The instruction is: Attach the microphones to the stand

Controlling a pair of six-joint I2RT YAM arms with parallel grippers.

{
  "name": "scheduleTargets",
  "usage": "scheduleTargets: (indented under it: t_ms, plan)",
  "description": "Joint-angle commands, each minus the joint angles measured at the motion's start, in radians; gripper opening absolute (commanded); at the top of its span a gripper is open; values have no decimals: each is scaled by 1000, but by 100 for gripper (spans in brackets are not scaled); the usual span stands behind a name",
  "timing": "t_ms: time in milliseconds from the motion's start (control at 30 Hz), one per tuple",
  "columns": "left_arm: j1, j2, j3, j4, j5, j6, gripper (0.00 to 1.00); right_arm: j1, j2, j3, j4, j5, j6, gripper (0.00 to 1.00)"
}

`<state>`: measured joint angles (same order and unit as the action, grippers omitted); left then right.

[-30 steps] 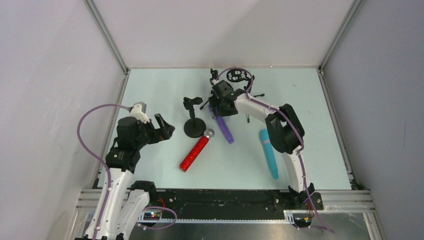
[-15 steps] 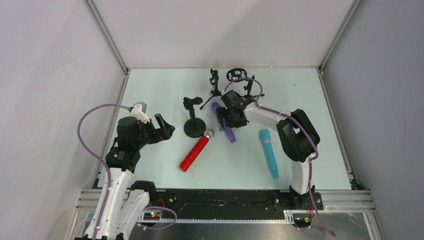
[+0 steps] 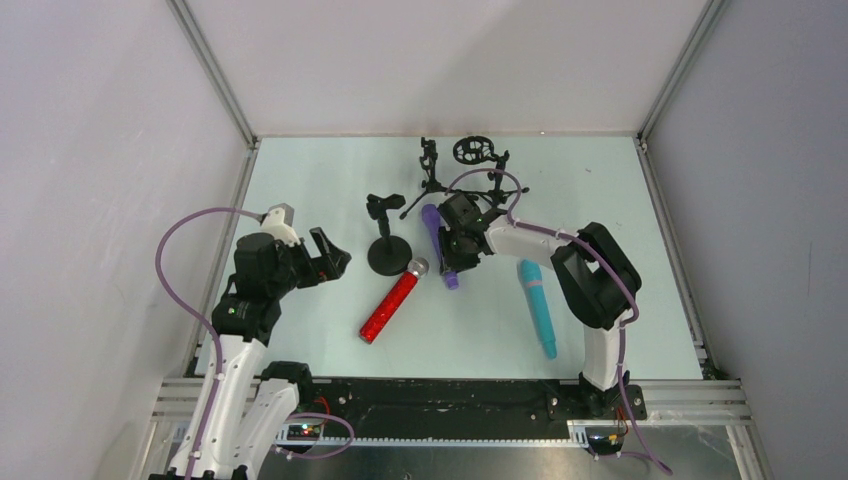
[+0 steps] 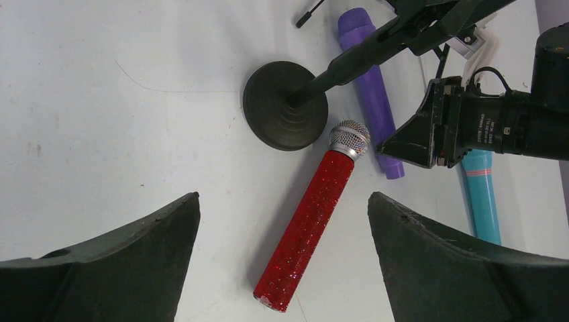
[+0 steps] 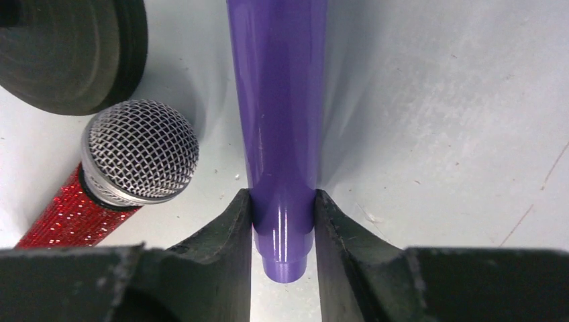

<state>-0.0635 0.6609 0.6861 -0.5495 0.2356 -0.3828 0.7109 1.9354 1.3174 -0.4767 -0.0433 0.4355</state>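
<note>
Right fingers (image 5: 228, 235) clench the purple microphone (image 5: 282, 100) at its tail on the counter (image 3: 300, 180); left fingers (image 4: 134, 268) gape wide, empty, near the red microphone (image 4: 312, 215).

Glossy purple microphone (image 5: 282, 121), glittery red microphone (image 4: 310, 228)

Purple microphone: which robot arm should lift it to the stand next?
Right. The right gripper is shut on the purple microphone near its tail end. The left gripper hangs open off to the side, nearer the red microphone.
</note>
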Motion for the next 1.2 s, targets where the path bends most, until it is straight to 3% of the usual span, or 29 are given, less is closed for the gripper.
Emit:
scheduleTargets:
  t_ms: [0, 267, 467, 533, 633, 767, 900, 1167]
  plan:
    - [-1, -4, -3, 6, 11, 13, 98, -7, -7, 3, 65, -29, 58, 22]
    - [-1, -2, -2, 6, 13, 13, 98, -15, 22, 39, 94, -33, 115, 22]
    - [-1, -3, -2, 5, 12, 12, 98, -10, 33, 71, 89, -17, 113, 29]
    - [-2, -3, -2, 5, 13, 13, 98, -7, 25, 73, 82, 7, 108, 37]
    - [-1, -3, -2, 5, 11, 12, 98, -2, 6, 72, 69, 35, 93, 60]
    - [-2, -1, -2, 5, 14, 14, 98, 9, -25, 72, 68, 93, 64, 82]
    - [-2, -1, -3, 5, 12, 14, 98, 11, -59, 72, 70, 104, 46, 88]
    - [-1, -1, -3, 6, 9, 14, 98, 28, -164, 40, 65, 121, 14, 91]
